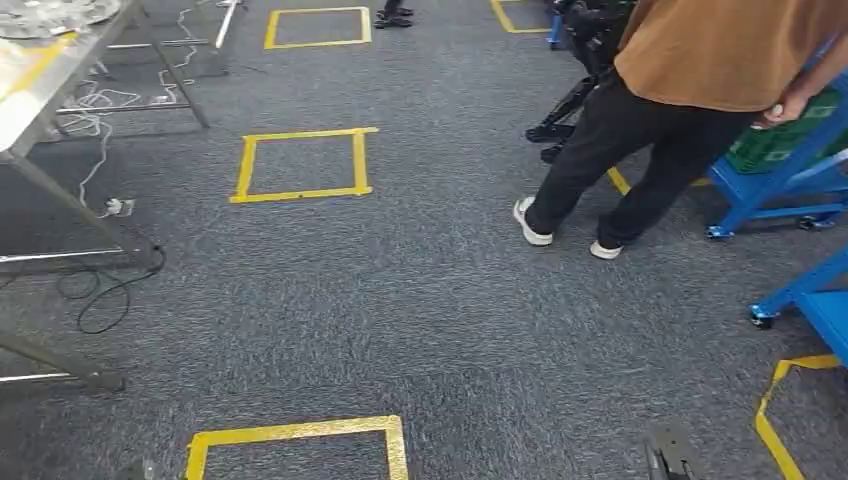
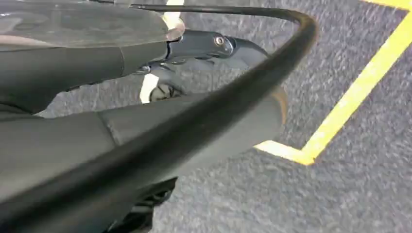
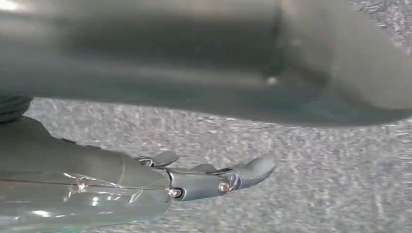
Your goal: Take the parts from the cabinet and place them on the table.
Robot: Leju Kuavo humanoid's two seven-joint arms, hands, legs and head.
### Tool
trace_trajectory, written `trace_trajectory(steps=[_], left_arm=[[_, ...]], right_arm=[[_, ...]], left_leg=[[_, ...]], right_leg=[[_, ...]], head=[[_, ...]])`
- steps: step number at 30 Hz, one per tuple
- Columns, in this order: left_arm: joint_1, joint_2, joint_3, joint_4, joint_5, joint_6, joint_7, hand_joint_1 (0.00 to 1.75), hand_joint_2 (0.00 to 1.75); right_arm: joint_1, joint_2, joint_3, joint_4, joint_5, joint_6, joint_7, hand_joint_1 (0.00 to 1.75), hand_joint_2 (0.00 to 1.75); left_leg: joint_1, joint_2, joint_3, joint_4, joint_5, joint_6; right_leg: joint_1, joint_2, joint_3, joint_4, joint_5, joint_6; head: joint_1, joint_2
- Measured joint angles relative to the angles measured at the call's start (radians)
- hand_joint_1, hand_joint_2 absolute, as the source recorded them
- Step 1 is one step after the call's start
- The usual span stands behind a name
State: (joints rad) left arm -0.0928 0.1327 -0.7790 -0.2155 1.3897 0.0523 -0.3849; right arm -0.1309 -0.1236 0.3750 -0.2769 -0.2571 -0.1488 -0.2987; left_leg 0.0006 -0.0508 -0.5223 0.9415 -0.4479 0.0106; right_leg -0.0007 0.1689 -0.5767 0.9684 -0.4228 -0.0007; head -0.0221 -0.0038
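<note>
My left hand [image 2: 194, 111] hangs over grey carpet, with its thumb and dark fingers [image 2: 214, 44] stretched out and nothing between them. A black cable [image 2: 272, 68] arcs across in front of it. My right hand [image 3: 204, 182] also hangs above the carpet, its fingers straight and apart and holding nothing. A metal table [image 1: 40, 90] stands at the far left, with shiny clear items [image 1: 50, 12] on its top. Blue wheeled racks [image 1: 790, 180] stand at the right, one carrying a green crate [image 1: 780, 145].
A person [image 1: 690, 90] in a brown top and black trousers stands at the right, leaning toward the blue rack. Yellow tape squares [image 1: 300, 165] mark the carpet. Cables and a plug [image 1: 115, 207] lie under the table. A black legged robot [image 1: 560, 125] stands behind the person.
</note>
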Motion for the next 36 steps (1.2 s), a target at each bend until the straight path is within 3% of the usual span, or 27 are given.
trace_trajectory(steps=[2,3,5,6,7,9,10,11,12,15,16,17,18,20,21,22,24,25,26,27,28,30,31,32,33,35,36], left_arm=[[0.001,-0.002,0.0,0.0,-0.002,-0.002,-0.001,0.0,0.0],[0.004,-0.001,0.0,0.0,-0.005,-0.005,-0.001,0.0,0.0],[0.008,0.0,0.0,0.0,-0.005,-0.005,-0.001,0.0,0.0],[0.008,-0.001,0.0,0.0,-0.006,-0.005,-0.001,0.0,0.0],[0.008,-0.001,0.0,0.0,-0.006,-0.005,-0.001,0.0,0.0],[0.007,-0.004,0.0,0.0,-0.007,-0.006,-0.001,0.0,0.0],[0.007,-0.005,0.0,0.0,-0.008,-0.007,-0.001,0.0,0.0],[0.007,-0.002,0.0,0.0,-0.008,-0.007,-0.001,0.0,0.0],[0.006,-0.002,0.0,0.0,-0.009,-0.007,-0.001,0.0,0.0],[-0.002,-0.003,0.0,0.0,-0.009,-0.008,-0.002,0.0,0.0],[-0.003,-0.003,0.0,0.0,-0.01,-0.009,-0.002,0.0,0.0],[-0.003,-0.003,0.0,0.0,-0.01,-0.009,-0.002,0.0,0.0],[0.0,-0.003,0.0,0.0,-0.011,-0.01,-0.002,0.0,0.0],[0.003,-0.003,0.0,0.0,-0.01,-0.01,-0.002,0.0,0.0],[0.005,-0.003,0.0,0.0,-0.01,-0.011,-0.002,0.0,0.0],[0.006,-0.004,0.0,0.0,-0.01,-0.013,-0.002,0.0,0.0],[0.007,-0.003,0.0,0.0,-0.01,-0.016,-0.002,0.0,0.0],[0.006,-0.002,0.0,0.0,-0.01,-0.016,-0.002,0.0,0.0],[0.005,0.0,0.0,0.0,-0.01,-0.016,-0.002,0.0,0.0],[0.006,0.002,0.0,0.0,-0.009,-0.016,-0.002,0.0,0.0],[0.004,0.003,0.0,0.0,-0.009,-0.016,-0.002,0.0,0.0],[-0.001,0.001,0.0,0.0,-0.008,-0.018,-0.002,0.0,0.0],[-0.001,-0.001,0.0,0.0,-0.007,-0.018,-0.003,0.0,0.0],[-0.001,-0.001,0.0,0.0,-0.007,-0.019,-0.003,0.0,0.0],[0.002,-0.001,0.0,0.0,-0.008,-0.019,-0.004,0.0,0.0],[0.007,0.0,0.0,0.001,-0.007,-0.022,-0.004,0.0,0.0],[0.007,0.001,0.0,0.001,-0.007,-0.027,-0.004,0.0,0.0]], right_arm=[[0.003,0.0,0.0,0.002,-0.003,-0.002,0.0,0.0,0.0],[0.0,0.0,0.0,0.002,-0.005,-0.002,0.0,0.0,0.0],[-0.001,0.0,0.0,0.002,-0.005,-0.003,0.0,0.0,0.0],[0.002,0.0,0.0,0.003,-0.005,-0.003,0.0,0.0,0.0],[0.004,0.0,0.0,0.005,-0.005,-0.003,0.0,0.0,0.0],[0.005,0.0,-0.001,0.007,-0.007,-0.003,0.0,0.0,0.0],[0.005,0.0,-0.001,0.007,-0.007,-0.003,0.0,0.0,0.0],[0.002,0.001,0.0,0.007,-0.008,-0.003,0.0,0.0,0.0],[0.0,0.002,0.0,0.007,-0.01,-0.003,-0.001,0.0,0.0],[0.008,0.002,-0.001,0.009,-0.011,-0.003,-0.001,0.0,0.0],[0.009,0.001,-0.001,0.009,-0.011,-0.003,-0.001,0.0,0.0],[0.007,0.002,-0.001,0.009,-0.012,-0.004,-0.001,0.0,0.0],[0.003,0.002,-0.001,0.009,-0.012,-0.004,-0.001,0.0,0.0],[0.0,0.002,-0.001,0.009,-0.012,-0.004,-0.001,0.0,0.0],[0.001,0.002,-0.001,0.009,-0.012,-0.004,0.002,0.0,0.0],[0.002,0.002,-0.001,0.01,-0.012,-0.004,0.003,0.0,0.0],[0.002,0.002,0.0,0.01,-0.013,-0.003,0.008,0.0,0.0],[0.001,0.002,0.0,0.01,-0.013,-0.002,0.009,0.0,0.0],[0.001,0.002,0.0,0.01,-0.013,0.0,0.01,0.0,0.0],[-0.002,0.003,0.0,0.01,-0.013,0.001,0.011,0.0,0.0],[-0.003,0.003,0.0,0.01,-0.013,0.003,0.013,0.0,0.0],[-0.001,0.003,0.0,0.012,-0.013,0.004,0.021,0.0,0.0],[0.001,0.003,0.0,0.014,-0.013,0.005,0.021,0.0,0.0],[0.002,0.003,0.001,0.014,-0.013,0.006,0.023,0.0,0.0],[-0.001,0.003,0.001,0.014,-0.014,0.005,0.024,0.0,0.0],[-0.005,0.003,0.001,0.014,-0.03,0.008,0.024,0.0,0.0],[-0.004,0.003,0.0,0.015,-0.044,0.019,0.019,0.0,0.0]], left_leg=[[0.003,0.028,0.009,-0.016,0.006,0.009],[0.002,0.045,0.01,-0.015,0.005,0.011],[0.001,0.077,0.011,-0.015,0.002,0.012],[0.001,0.089,0.011,-0.015,0.001,0.011],[0.002,0.101,0.013,-0.014,-0.001,0.008],[0.006,0.126,0.021,-0.014,-0.008,0.0],[0.007,0.139,0.029,-0.013,-0.013,-0.007],[0.003,0.148,0.032,-0.012,-0.017,-0.014],[-0.002,0.157,0.031,-0.005,-0.021,-0.02],[0.0,0.188,0.036,-0.008,-0.022,-0.029],[0.007,0.164,0.036,0.0,-0.033,-0.041],[0.01,0.102,0.023,0.034,-0.058,-0.043],[0.011,0.074,-0.011,0.104,-0.097,-0.043],[0.012,0.06,-0.104,0.28,-0.168,-0.043],[0.011,0.059,-0.139,0.339,-0.177,-0.042],[0.011,0.058,-0.147,0.34,-0.159,-0.039],[0.008,0.051,-0.1,0.218,-0.073,-0.028],[0.007,0.033,-0.058,0.123,-0.025,-0.021],[0.007,-0.017,-0.022,0.043,0.005,-0.014],[0.011,-0.032,-0.011,0.005,-0.002,-0.014],[0.008,-0.015,-0.012,0.007,-0.001,-0.019],[0.004,0.001,-0.009,0.004,-0.002,-0.013],[0.013,0.017,-0.003,-0.008,0.005,-0.006],[0.012,0.031,0.003,-0.015,0.007,-0.003],[0.011,0.041,0.003,-0.015,0.004,0.001],[0.007,0.07,0.005,-0.015,0.001,0.007],[0.007,0.083,0.005,-0.015,-0.001,0.008]], right_leg=[[0.006,-0.114,-0.011,0.049,-0.037,0.001],[0.003,-0.145,-0.046,0.125,-0.085,0.008],[-0.006,-0.158,-0.119,0.288,-0.157,0.02],[-0.011,-0.16,-0.133,0.325,-0.164,0.026],[-0.017,-0.163,-0.124,0.312,-0.147,0.029],[-0.023,-0.178,-0.039,0.159,-0.066,0.036],[-0.023,-0.21,0.017,0.059,-0.024,0.038],[-0.011,-0.257,0.041,0.013,-0.042,0.039],[-0.012,-0.243,0.05,0.006,-0.035,0.019],[-0.003,-0.21,0.039,0.007,-0.035,-0.002],[-0.009,-0.197,0.044,0.001,-0.03,-0.013],[-0.009,-0.187,0.043,0.001,-0.029,-0.017],[-0.009,-0.178,0.04,0.001,-0.028,-0.023],[-0.007,-0.152,0.038,0.001,-0.026,-0.028],[-0.005,-0.137,0.038,0.001,-0.026,-0.03],[-0.004,-0.121,0.039,0.001,-0.026,-0.03],[-0.003,-0.092,0.042,0.001,-0.025,-0.03],[-0.003,-0.079,0.045,0.001,-0.025,-0.029],[-0.006,-0.068,0.044,0.001,-0.025,-0.028],[0.003,-0.056,0.038,0.007,-0.027,-0.022],[-0.001,-0.046,0.034,0.003,-0.024,-0.016],[-0.007,-0.024,0.032,-0.003,-0.021,-0.003],[-0.002,-0.026,0.021,-0.001,-0.023,0.002],[-0.002,-0.087,0.016,0.023,-0.041,0.003],[-0.003,-0.128,-0.01,0.076,-0.081,0.008],[-0.007,-0.154,-0.086,0.241,-0.161,0.017],[-0.01,-0.157,-0.114,0.305,-0.181,0.022]], head=[[0.009,0.0],[0.02,0.0],[0.026,0.0],[0.031,0.0],[0.034,0.0],[0.042,0.0],[0.047,0.0],[0.057,0.0],[0.061,0.0],[0.039,0.0],[0.04,0.0],[0.034,0.0],[0.029,0.0],[0.015,0.0],[0.01,0.0],[0.007,0.0],[0.002,0.0],[-0.003,0.0],[-0.007,0.0],[-0.01,0.0],[-0.007,0.0],[-0.005,0.0],[-0.003,0.0],[0.0,0.0],[0.014,0.0],[0.024,0.0],[0.026,0.0]])
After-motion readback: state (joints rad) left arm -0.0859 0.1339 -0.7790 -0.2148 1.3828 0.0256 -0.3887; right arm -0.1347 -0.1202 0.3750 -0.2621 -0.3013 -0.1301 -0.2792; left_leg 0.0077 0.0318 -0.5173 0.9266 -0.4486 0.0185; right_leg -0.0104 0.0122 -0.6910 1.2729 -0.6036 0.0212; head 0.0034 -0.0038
